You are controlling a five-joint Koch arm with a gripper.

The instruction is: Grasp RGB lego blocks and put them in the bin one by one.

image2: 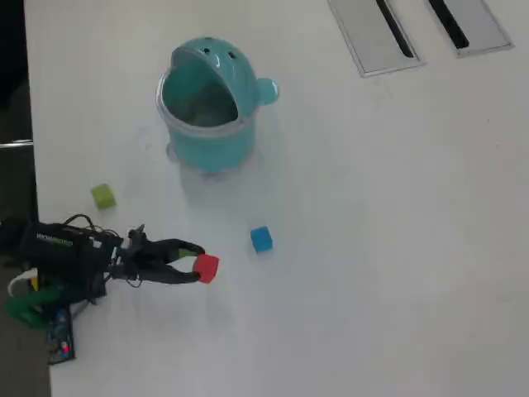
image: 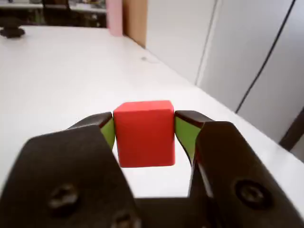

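Red block (image: pixel 144 133) sitting clamped between gripper (image: pixel 144 135) pads for carrying to teal bin (image2: pixel 207 141), well apart across white worktop (image2: pixel 372 248); blue block (image2: pixel 261 239), yellow-green block (image2: pixel 103 196) waiting.

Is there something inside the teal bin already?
In the overhead view the bin shows only a bare, dim interior; no block is visible there. Its domed hood covers part of the inside, so that part cannot be checked.
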